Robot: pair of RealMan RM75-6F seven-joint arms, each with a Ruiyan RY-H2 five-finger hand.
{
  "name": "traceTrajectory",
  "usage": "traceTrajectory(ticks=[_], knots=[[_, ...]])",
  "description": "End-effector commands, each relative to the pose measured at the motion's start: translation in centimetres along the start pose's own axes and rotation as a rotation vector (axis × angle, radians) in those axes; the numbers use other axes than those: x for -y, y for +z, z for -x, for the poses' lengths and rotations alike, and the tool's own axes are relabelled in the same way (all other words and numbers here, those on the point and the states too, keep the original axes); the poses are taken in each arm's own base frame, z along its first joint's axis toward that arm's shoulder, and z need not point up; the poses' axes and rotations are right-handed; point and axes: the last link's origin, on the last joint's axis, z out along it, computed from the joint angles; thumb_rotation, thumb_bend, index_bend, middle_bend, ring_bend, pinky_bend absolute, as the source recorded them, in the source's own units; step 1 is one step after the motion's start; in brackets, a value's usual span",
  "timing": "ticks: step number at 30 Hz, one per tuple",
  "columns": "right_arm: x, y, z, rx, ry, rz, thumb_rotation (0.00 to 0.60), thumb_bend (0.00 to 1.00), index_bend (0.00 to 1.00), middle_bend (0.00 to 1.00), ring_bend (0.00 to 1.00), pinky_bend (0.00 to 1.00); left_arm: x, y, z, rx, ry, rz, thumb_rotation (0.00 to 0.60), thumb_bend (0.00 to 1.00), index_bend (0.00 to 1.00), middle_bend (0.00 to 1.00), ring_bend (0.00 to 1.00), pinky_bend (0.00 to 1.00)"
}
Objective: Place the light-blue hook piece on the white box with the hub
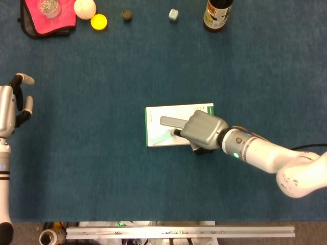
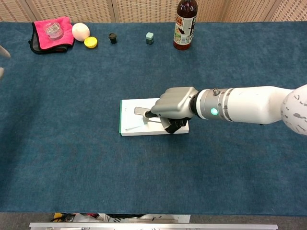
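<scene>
The white box (image 1: 156, 116) (image 2: 127, 109) lies mid-table with the grey hub (image 1: 171, 121) (image 2: 140, 111) on its top. My right hand (image 1: 203, 130) (image 2: 175, 102) rests low on the box's near right part and covers part of the hub. Its fingers are curled around a thin, pale light-blue hook piece (image 2: 135, 127). The piece sticks out leftward from the fingertips and lies across the box top. My left hand (image 1: 13, 104) hovers at the table's far left edge, fingers apart, holding nothing.
Along the back edge stand a brown bottle (image 2: 185, 24), a small pale cube (image 2: 149, 38), a black cap (image 2: 112, 37), a yellow cap (image 2: 90, 42), a white egg-like ball (image 2: 80, 31) and a pink cloth (image 2: 49, 33) with a glass dish. Blue cloth covers the table.
</scene>
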Motion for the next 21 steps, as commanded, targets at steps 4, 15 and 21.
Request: traceTrajectory(ticks=[4,15,21], knots=[[-0.1,0.1,0.1,0.005,0.0,0.005,0.35,1.0,0.18,1.0,1.0,1.0,0.0,0.0,0.0,-0.001,0.001,0.002,0.6,0.42,0.37,0.76,0.79,0.86],[-0.2,-0.6,0.2,0.011,-0.007,0.025,0.35,1.0,0.18,1.0,1.0,1.0,0.0,-0.2,0.1,0.0,0.0,0.002,0.6,0.42,0.37,0.76,0.79,0.86],[-0.6,-1.1,0.4,0.016,-0.009,0.044,0.35,1.0,0.18,1.0,1.0,1.0,-0.1,-0.2,0.1,0.004,0.002,0.004,0.6,0.42,0.37,0.76,0.79,0.86]])
